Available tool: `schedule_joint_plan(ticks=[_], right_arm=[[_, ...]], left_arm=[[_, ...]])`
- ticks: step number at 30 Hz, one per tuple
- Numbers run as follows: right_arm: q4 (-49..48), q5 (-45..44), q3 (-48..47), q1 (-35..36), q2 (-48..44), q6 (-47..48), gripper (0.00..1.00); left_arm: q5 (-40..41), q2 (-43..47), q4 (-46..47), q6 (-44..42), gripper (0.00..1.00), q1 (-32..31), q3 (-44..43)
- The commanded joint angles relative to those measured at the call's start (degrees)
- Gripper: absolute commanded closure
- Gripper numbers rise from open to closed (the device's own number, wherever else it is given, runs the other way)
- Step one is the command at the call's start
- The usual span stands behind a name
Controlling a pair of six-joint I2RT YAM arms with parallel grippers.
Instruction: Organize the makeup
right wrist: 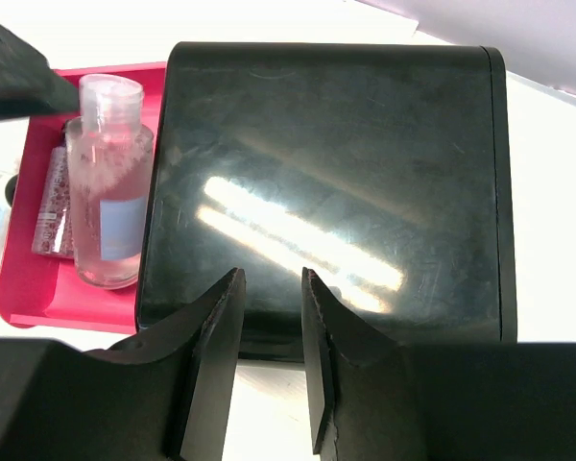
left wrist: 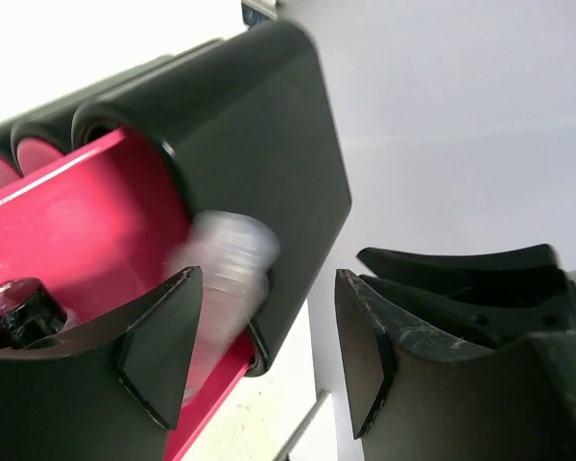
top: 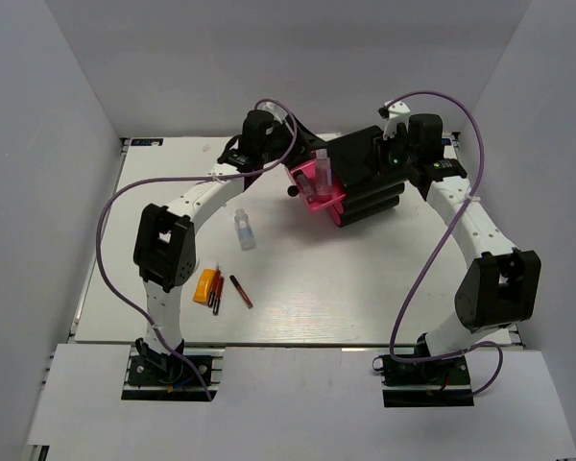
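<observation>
A black box [top: 370, 182] with pink drawers stands at the back middle, one pink drawer [top: 331, 204] pulled out. A clear bottle [right wrist: 110, 192] stands in the drawer beside a smaller dark-capped item [right wrist: 53, 206]. My left gripper [top: 290, 161] is open at the drawer; in its wrist view the gripper [left wrist: 267, 279] has a blurred clear bottle [left wrist: 226, 269] by its left finger, over the pink drawer [left wrist: 67, 221]. My right gripper [top: 391, 158] hovers over the box's far edge, and in its wrist view the gripper [right wrist: 273, 279] has its jaws narrowly apart and empty. On the table lie another clear bottle [top: 245, 230], an orange tube [top: 206, 285] and thin pencils [top: 241, 291].
White walls close in the table at the back and both sides. Purple cables loop above both arms. The loose makeup lies left of centre, near the left arm's elbow [top: 163, 245].
</observation>
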State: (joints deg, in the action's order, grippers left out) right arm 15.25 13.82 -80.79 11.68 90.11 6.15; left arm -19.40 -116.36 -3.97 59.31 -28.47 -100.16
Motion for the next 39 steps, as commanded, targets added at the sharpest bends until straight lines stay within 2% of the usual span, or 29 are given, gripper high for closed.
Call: schedule_joint_plan(ticks=[1,6,9,12,13,16,18,20,22,23,27,31,39], right_arm=[[-1.71,0.59,-0.86,-0.26,-1.6,-0.35,0.64],[-1.71,0.68,-0.42,-0.34,-1.6,-0.09,0.63],[-1.71,0.76,-0.5,-0.35,-1.51,0.0,0.63],[-1.62,1.12,-0.33,-0.43,-1.51,0.26,0.62],[-1.71,1.2,-0.42,-0.26,-1.34,0.35,0.61],[-1.54,1.47,-0.07,-0.43,-1.6,0.7,0.6],[-1.62,1.64,0.11,-0.35,-1.51,0.96,0.59],[-1.45,1.73,0.2,-0.43,-1.6,1.05,0.58],[-1.53,1.91,0.2,-0.35,-1.51,1.14,0.58],[-1.36,1.99,0.29,-0.43,-1.51,1.14,0.58],[-1.27,2.43,0.2,-0.17,-1.6,1.4,0.57],[-1.01,2.52,0.55,-0.43,-1.95,1.49,0.56],[-0.83,2.08,1.08,-0.43,-2.92,1.84,0.56]], left_arm=[[2.87,6.4,-0.07,-2.96,0.33,0.52,-2.5],[9.9,11.49,-6.56,-7.53,0.32,1.05,-1.97],[12.89,14.13,-8.68,-8.24,0.35,1.05,1.7],[15.0,18.35,-10.61,-8.16,0.47,1.05,8.28],[15.79,20.45,-12.45,-7.98,0.57,1.05,10.14],[21.39,24.05,-18.85,-7.81,0.72,1.57,16.12],[23.78,24.95,-22.64,-7.98,0.72,2.1,19.11],[25.63,25.21,-28.62,-8.77,0.63,2.1,20.17],[27.92,25.04,-33.2,-10.0,0.5,2.62,22.11],[28.53,24.86,-33.99,-10.35,0.41,2.63,22.98],[29.68,24.16,-35.15,-11.4,0.31,2.63,26.5],[30.03,20.74,-34.44,-13.51,0.29,2.63,26.86],[35.3,8.35,-38.48,-18.96,0.28,2.63,17.64]])
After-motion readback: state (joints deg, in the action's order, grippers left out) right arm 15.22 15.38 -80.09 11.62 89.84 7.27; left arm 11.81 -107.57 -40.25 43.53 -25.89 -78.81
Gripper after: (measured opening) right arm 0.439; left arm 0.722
